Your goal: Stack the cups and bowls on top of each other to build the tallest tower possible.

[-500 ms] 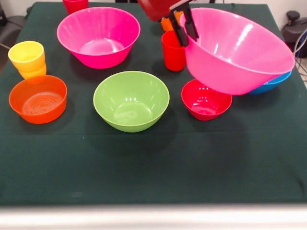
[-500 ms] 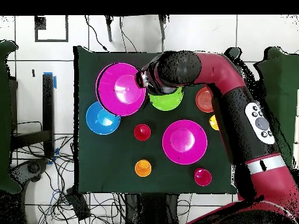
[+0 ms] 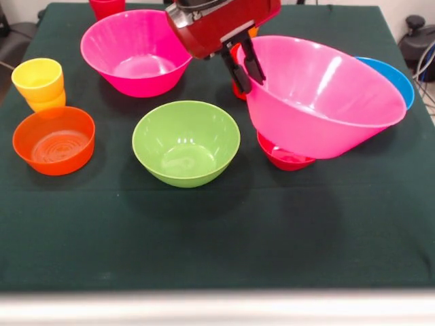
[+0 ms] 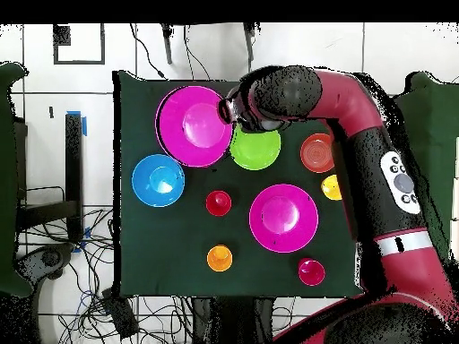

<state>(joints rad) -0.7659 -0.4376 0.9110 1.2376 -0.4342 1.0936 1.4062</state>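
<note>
Front view, claw: the gripper (image 3: 243, 70) had its two black fingers closed over the rim of one large glossy hot-pink plastic bowl (image 3: 323, 102), one finger inside and one outside.
Front view, carried bowl: it hung tilted, clear of the dark green table cloth (image 3: 217, 238), above a small shiny red bowl (image 3: 282, 157) and in front of a blue bowl (image 3: 397, 78) near the table's right edge.
Front view, other pieces: a smooth round lime-green bowl (image 3: 185, 142) sat mid-table; a second hot-pink bowl (image 3: 139, 51) towards the far left corner; a translucent orange bowl with ringed base (image 3: 54, 140) and a tapered yellow cup (image 3: 38, 80) at the left edge.
Front view, advice: level the slick wide bowl before lowering, centre it over its target, and release only once seated.
Overhead view, claw: the red arm (image 4: 359, 134) reached over the lime-green bowl (image 4: 255, 150); the grip itself was hidden.
Overhead view, carried bowl: the hot-pink bowl (image 4: 193, 125) lay towards the table's top edge, the blue bowl (image 4: 159, 180) near its left edge.
</note>
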